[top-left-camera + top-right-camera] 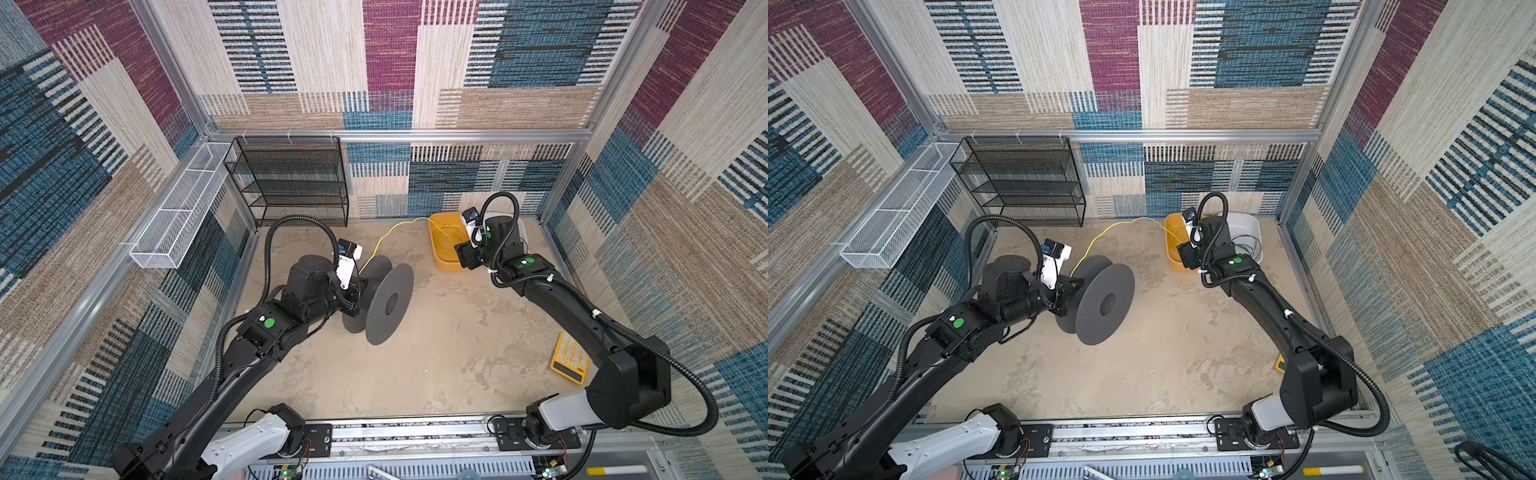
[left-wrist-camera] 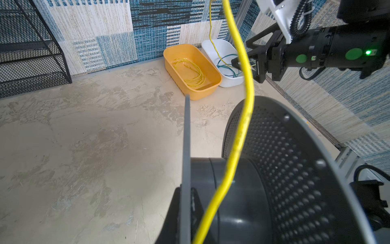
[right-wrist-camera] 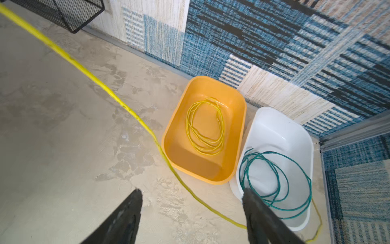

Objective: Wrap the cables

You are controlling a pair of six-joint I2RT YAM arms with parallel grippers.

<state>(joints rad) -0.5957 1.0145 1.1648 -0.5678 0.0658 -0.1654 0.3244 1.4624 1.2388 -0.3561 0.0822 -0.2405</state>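
The yellow cable [image 3: 124, 106] leaves the spool [image 1: 388, 305] toward one o'clock in a top view, heading for the yellow bin [image 3: 240, 101], where more yellow loops lie. The teal cable [image 3: 244, 169] sits in the white bin [image 3: 274, 114]. My left gripper [image 2: 185, 198] clamps the spool's flange. My right gripper [image 3: 192, 191], jaws spread and empty, hangs over that strand and is the farther arm.

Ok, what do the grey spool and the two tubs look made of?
Dark grey flanged spool: matte plastic by the look; one flange is dotted with small dimples or holes. Orange-yellow oblong tub and white oblong tub: probably glossy moulded plastic, with rounded corners and soft sheen on the walls.
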